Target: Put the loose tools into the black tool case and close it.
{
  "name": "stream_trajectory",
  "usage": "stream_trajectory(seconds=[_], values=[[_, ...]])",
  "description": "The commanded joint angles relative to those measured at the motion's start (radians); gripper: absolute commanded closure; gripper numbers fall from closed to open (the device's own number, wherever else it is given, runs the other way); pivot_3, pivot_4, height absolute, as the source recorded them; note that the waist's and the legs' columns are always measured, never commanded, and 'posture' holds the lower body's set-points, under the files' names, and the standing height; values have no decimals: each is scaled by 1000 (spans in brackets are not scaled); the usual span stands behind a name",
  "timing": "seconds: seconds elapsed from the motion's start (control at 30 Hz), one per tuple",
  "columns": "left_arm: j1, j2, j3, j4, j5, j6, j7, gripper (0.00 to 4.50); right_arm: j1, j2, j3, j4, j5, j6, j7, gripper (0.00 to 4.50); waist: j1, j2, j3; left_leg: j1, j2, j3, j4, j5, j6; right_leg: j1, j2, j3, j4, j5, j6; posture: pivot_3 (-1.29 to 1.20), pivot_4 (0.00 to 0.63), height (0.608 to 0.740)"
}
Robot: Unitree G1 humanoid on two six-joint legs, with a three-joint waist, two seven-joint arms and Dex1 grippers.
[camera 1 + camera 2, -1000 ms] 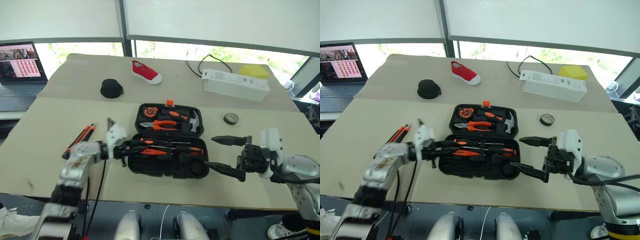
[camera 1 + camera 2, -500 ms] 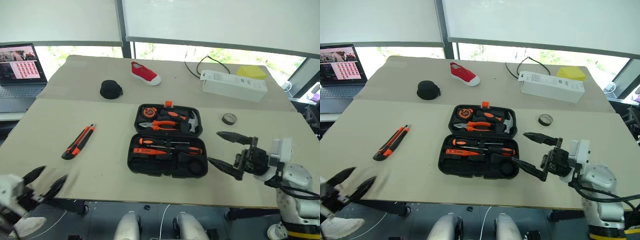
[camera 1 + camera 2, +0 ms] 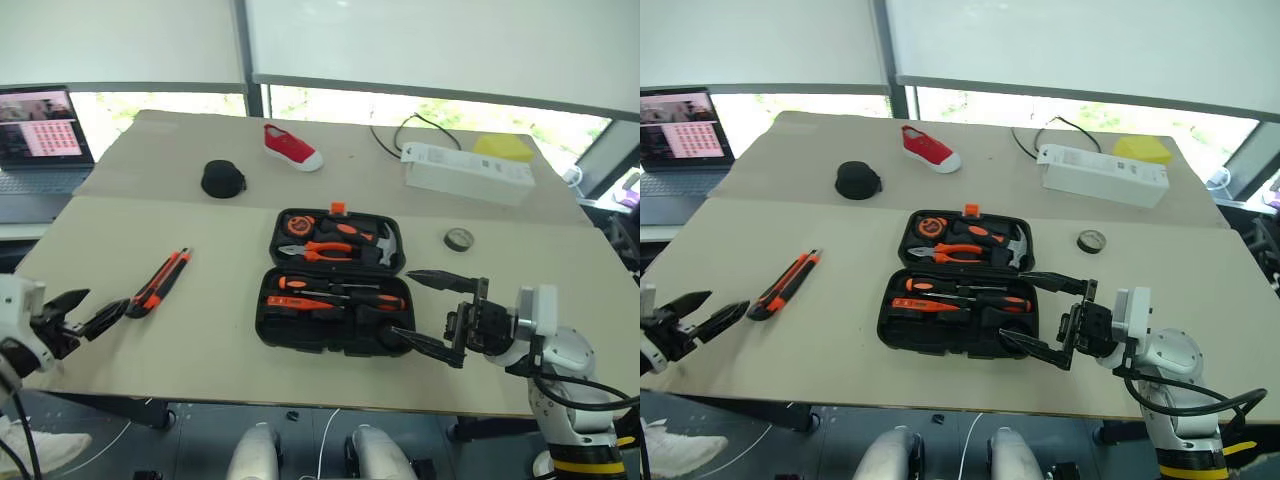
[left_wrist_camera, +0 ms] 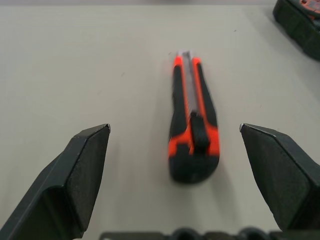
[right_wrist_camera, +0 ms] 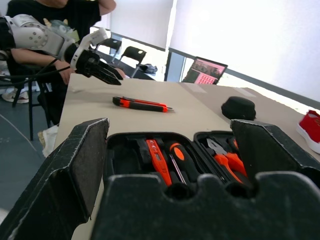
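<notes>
The black tool case (image 3: 335, 283) lies open mid-bench, its moulded slots holding orange-handled pliers, a hammer and screwdrivers (image 3: 340, 293). The black-and-orange utility knife (image 4: 192, 131) lies loose well to its left, just beyond my left jaws (image 3: 82, 312), which gape empty. My right jaws (image 3: 430, 310), also spread and empty, hover at the case's near right corner. The bench (image 3: 220, 350) is pale beige under bright windows.
</notes>
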Motion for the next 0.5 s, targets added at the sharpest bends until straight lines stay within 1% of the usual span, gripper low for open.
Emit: stream_trajectory(seconds=[0.03,0.1,0.2,0.27,0.33,0.37,0.4,0.47,0.5], values=[[-171,30,-145,109,90,61,40,17,-3,-12,11,-14,-10,-19,10,0,2,0,0,0,0,-1,-1,0,0,0,1,0,1,0,0,0,150,740],[-230,26,-189,156,124,60,47,17,-3,-10,12,-15,-12,-21,-2,0,-2,0,0,0,0,-1,-2,0,0,-1,2,-1,1,-1,-1,0,150,740],[-283,10,-235,198,147,50,34,763,10,-9,7,-26,-15,-24,-15,0,-6,0,0,0,1,-1,-4,0,0,-2,3,0,0,-1,-2,0,150,740],[-302,0,-255,212,153,39,21,1556,20,-12,5,-32,-15,-23,-19,0,-1,0,0,-1,1,-1,-4,0,0,-2,2,0,0,-1,-2,0,150,740],[-316,1,-280,215,156,54,-7,2197,33,-20,-5,-38,-13,-21,-22,0,2,0,0,-1,0,0,-4,0,0,-2,2,0,0,-1,-2,0,150,740],[-321,4,-282,216,156,46,-23,2663,38,-27,-13,-42,-11,-18,-25,0,3,0,0,-1,0,0,-4,0,0,-2,2,0,0,-1,-2,0,150,740],[-327,9,-280,219,155,41,-37,2904,42,-33,-21,-45,-9,-17,-28,0,4,0,0,0,0,0,-4,0,0,-1,1,0,0,-1,-2,0,150,740],[-336,23,-275,211,150,-14,-96,2918,48,-50,-40,-51,0,-12,-33,0,4,0,0,0,-1,0,-4,0,0,-1,1,0,0,-1,-1,0,150,740],[-338,23,-267,182,126,-59,-160,2919,54,-61,-53,-54,5,-11,-31,0,4,0,0,0,-1,0,-4,0,0,-1,1,0,0,-1,-1,0,150,740]])
